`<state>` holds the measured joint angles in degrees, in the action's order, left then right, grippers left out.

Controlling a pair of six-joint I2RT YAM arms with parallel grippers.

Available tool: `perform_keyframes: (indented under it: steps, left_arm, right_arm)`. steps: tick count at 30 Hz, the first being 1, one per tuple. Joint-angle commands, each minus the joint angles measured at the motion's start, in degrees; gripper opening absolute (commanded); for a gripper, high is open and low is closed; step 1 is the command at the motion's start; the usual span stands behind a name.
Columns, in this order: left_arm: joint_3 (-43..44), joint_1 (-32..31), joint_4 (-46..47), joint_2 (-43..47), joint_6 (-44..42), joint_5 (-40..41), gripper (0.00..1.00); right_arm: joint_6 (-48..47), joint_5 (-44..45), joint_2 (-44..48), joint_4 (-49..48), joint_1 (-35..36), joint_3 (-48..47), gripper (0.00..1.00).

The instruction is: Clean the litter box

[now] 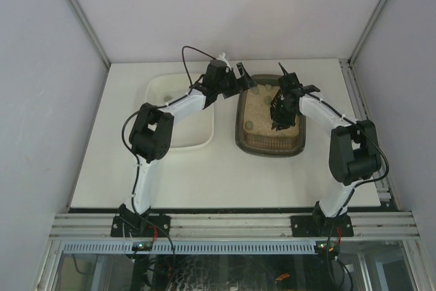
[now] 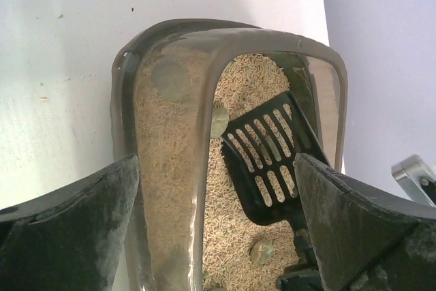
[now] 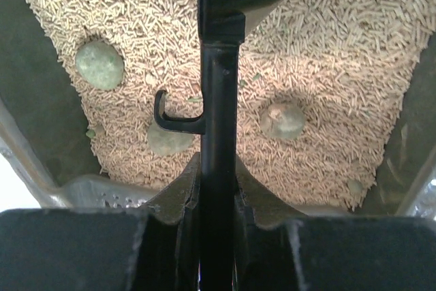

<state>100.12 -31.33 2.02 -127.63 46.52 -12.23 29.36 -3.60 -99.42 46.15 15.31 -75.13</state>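
On the white bench point(image 1: 225, 175) the dark brown litter box point(image 1: 269, 146) sits right of centre, just beside a white tub point(image 1: 194, 140) on its left. Tan pellet litter point(image 3: 340, 52) fills the box, with several rounded grey-green clumps point(image 3: 99, 64) lying in it. Over the middle of the box the right hand point(image 3: 216, 182) is clamped tight on the handle of a black slotted scoop point(image 2: 269, 161), whose head is down at the litter, just beside one clump. At the box's far left corner the left hand point(image 2: 216, 167) has its fingers spread wide apart, holding nothing, the rim running between them; whether they touch it cannot be told
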Motion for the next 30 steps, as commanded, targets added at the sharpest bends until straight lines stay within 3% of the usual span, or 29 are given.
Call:
perform_keyframes:
  steps: [1, 8, 20, 30]
  left_arm:
    - [1.97, 0.03, 2.74, 0.74, -0.13, 0.09, 1.0]
    - [0.21, 0.04, 3.58, 1.62, -0.88, -0.18, 1.0]
    - [-4.4, 0.42, 4.73, 5.36, -3.47, -0.19, 1.0]
    - [-14.71, 1.85, 4.38, 14.25, -11.73, -1.84, 1.0]
  right_arm:
    - [-0.28, -0.85, -1.75, -4.53, -0.46, -1.39, 0.0]
    - [0.31, -0.1, -3.95, -6.83, -0.7, -2.78, 0.0]
    - [5.23, -17.53, -7.02, -16.74, -3.02, -1.32, 0.0]
    - [7.18, -20.06, 8.83, -16.34, -4.29, 7.91, 0.0]
